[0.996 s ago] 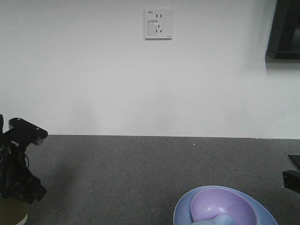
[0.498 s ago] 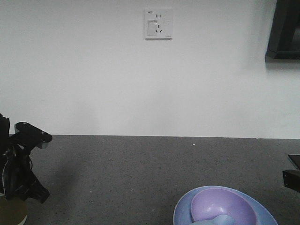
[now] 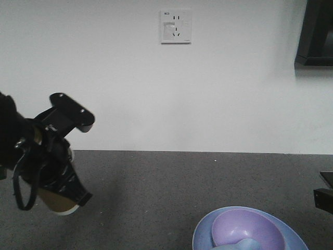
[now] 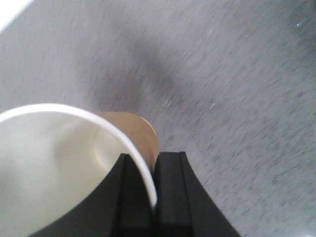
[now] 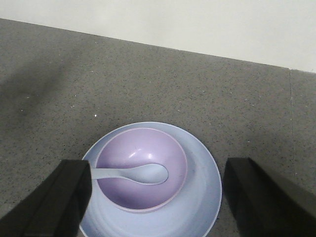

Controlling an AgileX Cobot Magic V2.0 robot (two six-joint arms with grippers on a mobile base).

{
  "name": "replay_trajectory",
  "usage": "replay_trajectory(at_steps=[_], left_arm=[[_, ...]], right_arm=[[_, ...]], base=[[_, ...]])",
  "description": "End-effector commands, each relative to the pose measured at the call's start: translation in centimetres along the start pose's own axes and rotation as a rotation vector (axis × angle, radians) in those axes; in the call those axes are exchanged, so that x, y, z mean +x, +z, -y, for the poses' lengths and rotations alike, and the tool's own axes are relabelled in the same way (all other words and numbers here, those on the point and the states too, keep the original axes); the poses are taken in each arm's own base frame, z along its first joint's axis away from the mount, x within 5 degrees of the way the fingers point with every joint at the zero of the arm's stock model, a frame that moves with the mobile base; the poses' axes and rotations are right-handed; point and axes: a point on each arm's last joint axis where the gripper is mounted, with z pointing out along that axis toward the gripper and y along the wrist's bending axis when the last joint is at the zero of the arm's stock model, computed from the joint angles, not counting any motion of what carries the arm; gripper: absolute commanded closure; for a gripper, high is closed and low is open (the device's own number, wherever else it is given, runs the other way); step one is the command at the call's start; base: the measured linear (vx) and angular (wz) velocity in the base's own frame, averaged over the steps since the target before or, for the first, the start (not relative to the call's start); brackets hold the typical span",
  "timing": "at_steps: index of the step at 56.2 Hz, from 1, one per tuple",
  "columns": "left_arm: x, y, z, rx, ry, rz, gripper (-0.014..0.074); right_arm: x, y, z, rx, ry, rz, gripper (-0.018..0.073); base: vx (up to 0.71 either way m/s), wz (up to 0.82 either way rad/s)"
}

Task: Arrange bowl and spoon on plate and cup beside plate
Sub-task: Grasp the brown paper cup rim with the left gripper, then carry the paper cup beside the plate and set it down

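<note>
The brown paper cup (image 3: 56,202) hangs tilted above the counter at the left, carried by my left gripper (image 3: 67,183). In the left wrist view that gripper (image 4: 154,183) is shut on the cup (image 4: 59,163), one finger inside its white rim and one outside. The lavender bowl (image 5: 143,190) sits on the light blue plate (image 5: 202,190), and the pale spoon (image 5: 143,174) lies in the bowl with its handle to the left. My right gripper (image 5: 158,197) hovers open above them, its fingers wide on either side. Bowl (image 3: 248,229) and plate (image 3: 205,234) show at the front view's lower right.
A dark speckled counter (image 3: 171,187) runs back to a white wall with a socket (image 3: 176,26). A black object (image 3: 316,34) hangs at the upper right. A seam in the counter (image 5: 291,118) runs to the right of the plate.
My left gripper has lifted the cup off the counter and carried it up and to the right, tilting it. The plate, bowl and spoon have not moved.
</note>
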Motion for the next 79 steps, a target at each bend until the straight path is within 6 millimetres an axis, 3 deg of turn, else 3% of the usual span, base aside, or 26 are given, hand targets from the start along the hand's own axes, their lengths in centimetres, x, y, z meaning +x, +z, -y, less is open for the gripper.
replay_trajectory(at_steps=[1, 17, 28, 48, 71, 79], left_arm=[[-2.5, -2.3, 1.3, 0.012, 0.04, 0.13, 0.06], [-6.6, 1.1, 8.0, 0.145, 0.17, 0.068, 0.06], [-7.6, 3.2, 10.8, 0.178, 0.219, 0.033, 0.0599], [-7.8, 5.7, 12.2, 0.251, 0.202, -0.007, 0.0596], [-8.0, 5.8, 12.6, 0.278, 0.187, 0.01, 0.0586], [-8.0, 5.8, 12.7, 0.295, 0.179, 0.011, 0.0529]], right_arm=[[-1.4, -0.8, 0.0, 0.014, 0.0, 0.11, -0.0028], [-1.4, -0.8, 0.0, 0.02, -0.007, 0.105, -0.0028], [-1.4, -0.8, 0.0, 0.021, -0.008, 0.105, -0.0028], [-1.2, -0.8, 0.0, 0.017, -0.008, 0.092, -0.0028], [-1.2, -0.8, 0.0, 0.017, -0.008, 0.092, -0.0028], [-1.2, -0.8, 0.0, 0.017, -0.008, 0.092, -0.0028]], base=[[0.0, 0.0], [0.0, 0.0], [0.0, 0.0], [0.0, 0.0], [0.0, 0.0], [0.0, 0.0]])
